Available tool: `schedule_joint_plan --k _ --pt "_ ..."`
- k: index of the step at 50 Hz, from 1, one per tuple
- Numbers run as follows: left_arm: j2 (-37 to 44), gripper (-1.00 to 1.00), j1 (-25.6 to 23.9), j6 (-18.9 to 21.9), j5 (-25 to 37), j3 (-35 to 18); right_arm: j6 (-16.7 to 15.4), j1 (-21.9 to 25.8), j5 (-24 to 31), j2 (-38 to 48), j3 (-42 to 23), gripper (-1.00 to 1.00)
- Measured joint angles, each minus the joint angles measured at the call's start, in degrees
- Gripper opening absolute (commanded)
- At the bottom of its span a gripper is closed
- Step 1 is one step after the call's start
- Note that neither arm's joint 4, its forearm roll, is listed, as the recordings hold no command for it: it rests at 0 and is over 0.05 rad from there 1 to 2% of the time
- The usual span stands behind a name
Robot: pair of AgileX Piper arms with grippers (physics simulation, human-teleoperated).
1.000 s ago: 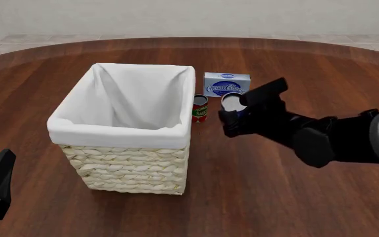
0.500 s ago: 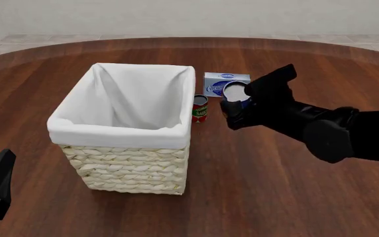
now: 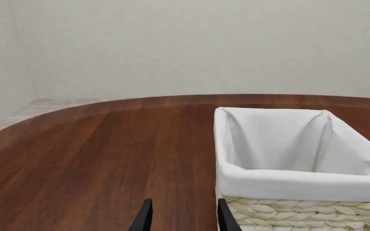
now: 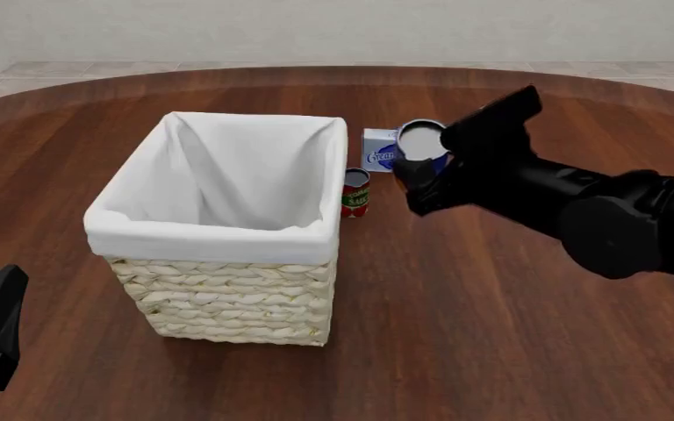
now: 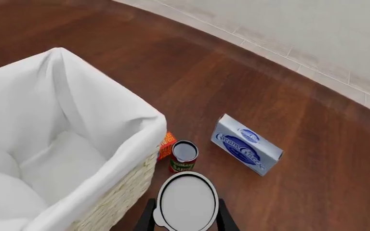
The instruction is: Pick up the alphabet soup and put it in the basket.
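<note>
The right gripper point(image 4: 421, 171) is clenched on the soup point(image 4: 420, 143), holding it off the tabletop point(image 4: 466, 307) to the right of the basket point(image 4: 225, 232). In the front view the can's pale top faces up and toward the camera, with a strip of blue label showing below it, and it partly covers the cream cheese box point(image 4: 381, 149) behind it. In the right wrist view the soup point(image 5: 186, 199) sits between the two dark fingers point(image 5: 147, 217), one against each side, its round pale lid filling the gap between them.

From that wrist view the can hangs above bare wood just beside the basket point(image 5: 117, 144), not over the opening. Past it stands the red can point(image 5: 183, 155) with a green label, upright, close to the basket's corner, with a bit of orange point(image 5: 166, 144) showing against the wicker beside it. The cream cheese box point(image 5: 246, 150) lies farther out, apart from the red can.

The left gripper point(image 3: 182, 219) stays low at the near left edge of the tabletop, well apart from the soup. Its wrist view shows two dark fingers point(image 3: 144, 219) a narrow gap apart with nothing between them, pointing toward the basket point(image 3: 288, 180). At the edge of that view, beyond the basket, a sliver of blue and orange shows; too little is visible to name it.
</note>
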Motion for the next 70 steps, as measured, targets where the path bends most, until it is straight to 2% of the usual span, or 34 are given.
schedule_joint_plan --k 30,70 --pt "0.0 1.00 0.0 0.0 0.0 0.0 -2.1 1.8 5.4 -3.8 -5.1 -1.00" --pt "0.0 1.00 0.0 0.0 0.0 0.0 -3.6 5.3 9.9 -2.6 -13.0 -1.00"
